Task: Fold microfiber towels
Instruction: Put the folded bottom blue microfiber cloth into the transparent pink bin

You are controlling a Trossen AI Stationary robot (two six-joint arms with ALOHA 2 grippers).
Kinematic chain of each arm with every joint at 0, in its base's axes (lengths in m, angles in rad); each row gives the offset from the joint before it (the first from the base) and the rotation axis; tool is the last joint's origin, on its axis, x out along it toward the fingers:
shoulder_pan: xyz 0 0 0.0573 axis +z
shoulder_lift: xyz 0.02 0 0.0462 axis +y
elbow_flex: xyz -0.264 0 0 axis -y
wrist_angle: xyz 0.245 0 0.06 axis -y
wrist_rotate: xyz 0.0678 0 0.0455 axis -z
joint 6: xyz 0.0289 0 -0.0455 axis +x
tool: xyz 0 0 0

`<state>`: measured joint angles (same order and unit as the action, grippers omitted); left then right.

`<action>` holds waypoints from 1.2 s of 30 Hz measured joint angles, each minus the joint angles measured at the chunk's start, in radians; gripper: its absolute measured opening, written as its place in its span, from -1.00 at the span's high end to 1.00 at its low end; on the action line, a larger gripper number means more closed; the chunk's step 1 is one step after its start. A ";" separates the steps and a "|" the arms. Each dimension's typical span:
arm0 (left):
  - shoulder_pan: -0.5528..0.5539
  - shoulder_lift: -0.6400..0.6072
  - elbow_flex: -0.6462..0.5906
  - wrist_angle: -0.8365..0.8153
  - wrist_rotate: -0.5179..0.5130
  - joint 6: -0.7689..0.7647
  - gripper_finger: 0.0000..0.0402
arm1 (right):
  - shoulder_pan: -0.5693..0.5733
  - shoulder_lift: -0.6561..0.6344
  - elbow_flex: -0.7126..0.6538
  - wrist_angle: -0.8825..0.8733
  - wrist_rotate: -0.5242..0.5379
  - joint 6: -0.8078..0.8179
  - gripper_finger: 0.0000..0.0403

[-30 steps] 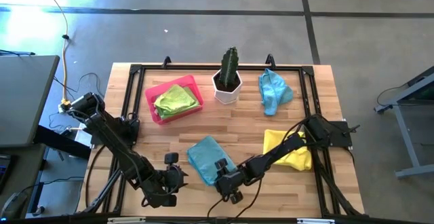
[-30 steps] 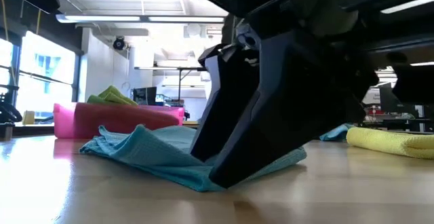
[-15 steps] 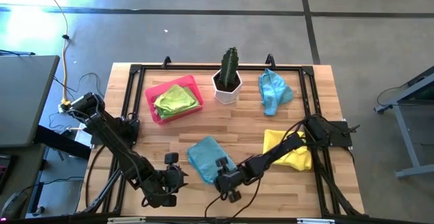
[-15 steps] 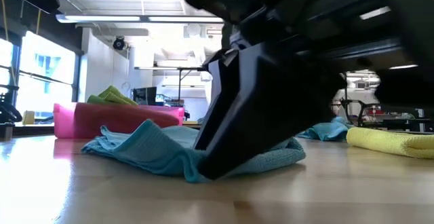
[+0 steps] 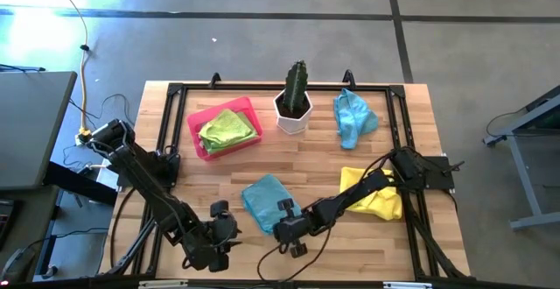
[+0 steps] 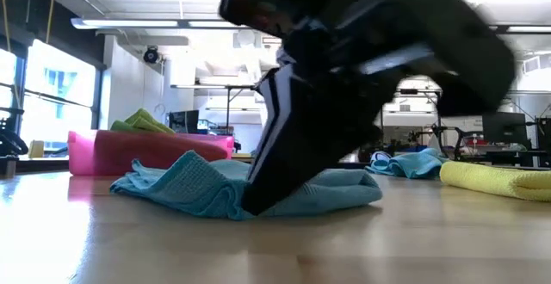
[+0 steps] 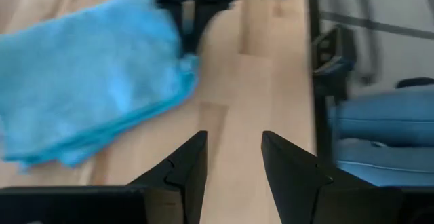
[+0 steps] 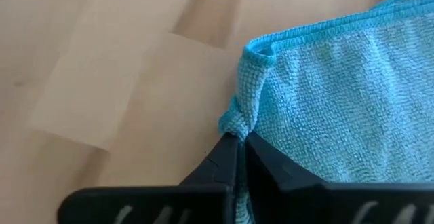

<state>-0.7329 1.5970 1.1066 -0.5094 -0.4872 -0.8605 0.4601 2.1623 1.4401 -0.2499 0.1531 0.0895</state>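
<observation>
The right gripper (image 8: 239,140) has its fingers clenched on the hemmed corner of the light blue towel (image 5: 262,201), which lies rumpled on the wooden counter (image 5: 315,153) near its front edge; the left gripper (image 7: 230,157) hangs just beside that towel, fingers parted and grasping nothing; a second blue towel (image 5: 353,116) and a yellow towel (image 5: 383,203) lie farther off; a green towel (image 5: 227,130) sits in the pink tray (image 5: 196,131).

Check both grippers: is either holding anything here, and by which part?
The right gripper is shut on the light blue microfiber towel, pinching its hemmed edge near a corner. The left gripper is open over bare table, holding nothing.
</observation>
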 joint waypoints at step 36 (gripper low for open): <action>0.185 0.147 0.016 0.092 -0.152 0.400 -0.27 | -0.089 -0.005 0.406 -0.497 -0.004 -0.093 1.00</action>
<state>-0.5476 1.7436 1.1229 -0.4171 -0.6395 -0.4610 0.3706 2.1571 1.8463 -0.7470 0.1492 -0.0037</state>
